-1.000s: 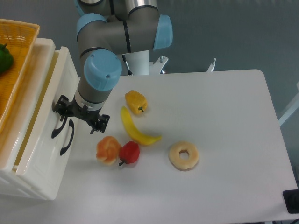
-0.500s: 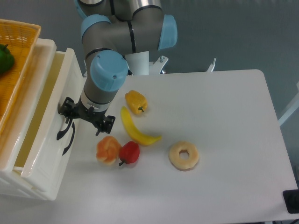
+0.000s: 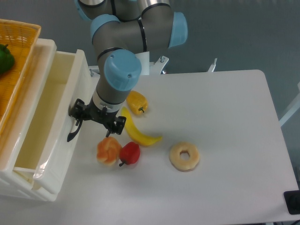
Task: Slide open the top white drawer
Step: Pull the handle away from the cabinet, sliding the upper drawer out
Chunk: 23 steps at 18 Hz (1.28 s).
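Table [image 3: 225, 117]: white, seen from above; no writing or brand mark can be read anywhere.
Top white drawer [image 3: 42, 126]: pulled partly out of the cabinet at the left edge, its pale interior exposed.
Orange wicker basket [image 3: 14, 61]: set on the cabinet top.
Gripper [image 3: 96, 118]: held at the drawer's black handle [image 3: 73, 131]; fingers open.
Banana [image 3: 136, 129]: lying just right of the gripper.

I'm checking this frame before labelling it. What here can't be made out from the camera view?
- Lower drawer: hidden under the opened top white drawer.
- Orange wicker basket and its green item: cut off by the left edge.
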{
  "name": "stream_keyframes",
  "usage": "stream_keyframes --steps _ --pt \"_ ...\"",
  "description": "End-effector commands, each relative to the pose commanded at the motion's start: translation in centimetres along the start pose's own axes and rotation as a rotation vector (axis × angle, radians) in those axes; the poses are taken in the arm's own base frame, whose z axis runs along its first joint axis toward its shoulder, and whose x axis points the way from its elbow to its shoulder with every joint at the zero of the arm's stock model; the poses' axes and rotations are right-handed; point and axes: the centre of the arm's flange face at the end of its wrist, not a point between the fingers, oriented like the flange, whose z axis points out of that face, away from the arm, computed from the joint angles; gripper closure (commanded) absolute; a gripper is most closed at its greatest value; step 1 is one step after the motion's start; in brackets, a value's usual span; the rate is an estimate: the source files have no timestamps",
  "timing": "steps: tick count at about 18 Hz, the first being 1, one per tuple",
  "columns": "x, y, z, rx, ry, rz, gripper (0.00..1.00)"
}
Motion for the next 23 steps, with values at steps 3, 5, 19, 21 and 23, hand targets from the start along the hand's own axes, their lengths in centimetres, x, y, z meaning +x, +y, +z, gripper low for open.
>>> stream_keyframes --steps 3,5,19,21,23 --pt "-0.8 0.1 -0.4 0.007 -0.003 -0.004 0.0" --pt "-1.5 0.3 -0.7 0.011 -0.004 -0.016 0.0" --pt "-4.9 1.0 -2.6 0.04 -0.018 -0.046 0.0" --pt "-5.5 1.1 -3.0 0.048 -0.02 -0.055 0.0" --pt "-5.8 1.2 -3.3 0.05 -0.021 -0.054 0.0"
